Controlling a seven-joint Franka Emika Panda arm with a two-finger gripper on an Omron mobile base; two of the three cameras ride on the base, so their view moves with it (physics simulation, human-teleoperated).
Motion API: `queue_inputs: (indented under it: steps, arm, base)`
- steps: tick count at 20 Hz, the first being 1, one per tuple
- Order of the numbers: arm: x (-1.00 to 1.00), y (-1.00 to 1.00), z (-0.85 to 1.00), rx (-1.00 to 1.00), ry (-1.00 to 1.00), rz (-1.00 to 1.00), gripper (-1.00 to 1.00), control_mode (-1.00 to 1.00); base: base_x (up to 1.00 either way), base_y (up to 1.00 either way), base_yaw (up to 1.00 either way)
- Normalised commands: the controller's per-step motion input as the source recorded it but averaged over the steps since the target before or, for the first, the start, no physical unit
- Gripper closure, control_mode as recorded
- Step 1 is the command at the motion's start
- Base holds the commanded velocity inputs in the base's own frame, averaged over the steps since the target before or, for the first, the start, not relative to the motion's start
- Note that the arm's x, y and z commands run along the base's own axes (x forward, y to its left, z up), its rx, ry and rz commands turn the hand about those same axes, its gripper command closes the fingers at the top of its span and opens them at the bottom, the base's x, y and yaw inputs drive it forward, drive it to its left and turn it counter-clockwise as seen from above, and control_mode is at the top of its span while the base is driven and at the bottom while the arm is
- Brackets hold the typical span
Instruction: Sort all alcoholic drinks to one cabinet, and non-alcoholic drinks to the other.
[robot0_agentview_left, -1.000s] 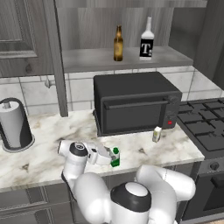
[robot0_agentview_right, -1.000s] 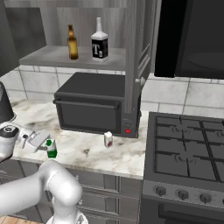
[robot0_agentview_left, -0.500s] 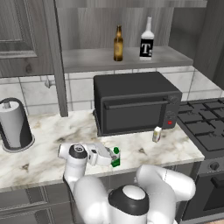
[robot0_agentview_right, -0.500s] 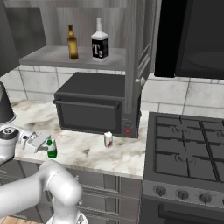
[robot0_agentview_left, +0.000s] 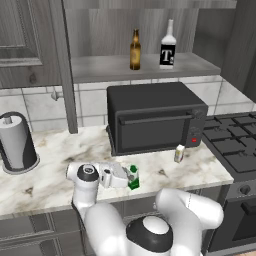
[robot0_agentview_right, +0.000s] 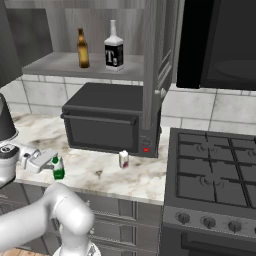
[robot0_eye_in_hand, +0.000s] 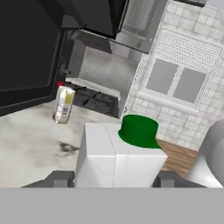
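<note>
In the left base view the gripper (robot0_agentview_left: 129, 177) reached sideways over the marble counter (robot0_agentview_left: 45, 180), its fingers set on either side of the small green-and-white carton (robot0_agentview_left: 133, 178), which stood upright near the counter's front edge. Whether the jaws already pressed the carton's walls could not be told from there. To do this grasp well, the fingers would need to close squarely on the flat sides below the cap, so that the carton stays plumb when lifted. The two alcoholic drinks, the brown beer bottle (robot0_agentview_left: 135, 49) and the clear bottle (robot0_agentview_left: 168, 46) with the "T" label, stood side by side in the open cabinet shelf (robot0_agentview_left: 100, 67) above the black toaster oven (robot0_agentview_left: 155, 117). In the right base view the gripper (robot0_agentview_right: 51, 164) sat at the carton (robot0_agentview_right: 58, 168), with a second small carton (robot0_agentview_right: 123, 159) standing near the oven's front corner, well apart from it. The beer bottle (robot0_agentview_right: 82, 48) and clear bottle (robot0_agentview_right: 114, 46) were alone on the shelf. In the hand view the green-capped carton (robot0_eye_in_hand: 120, 159) sat centred between the two dark fingertips (robot0_eye_in_hand: 59, 179), the jaws narrowed about it, contact uncertain; the other carton (robot0_eye_in_hand: 64, 104) stood beyond.
</note>
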Motion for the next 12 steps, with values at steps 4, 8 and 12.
queue_inputs:
  steps: [4, 8, 12]
  arm:
    - [-0.5, -0.16, 0.63, 0.0, 0.0, 0.03, 1.0, -1.0]
    - [-0.54, -0.22, 0.64, 0.0, 0.0, 0.1, 1.0, -1.0]
    - [-0.51, -0.34, 0.49, 0.0, 0.0, 0.14, 1.0, -1.0]
  base:
    - [0.0, 0.0, 0.0]
    - [0.0, 0.0, 0.0]
    - [0.0, 0.0, 0.0]
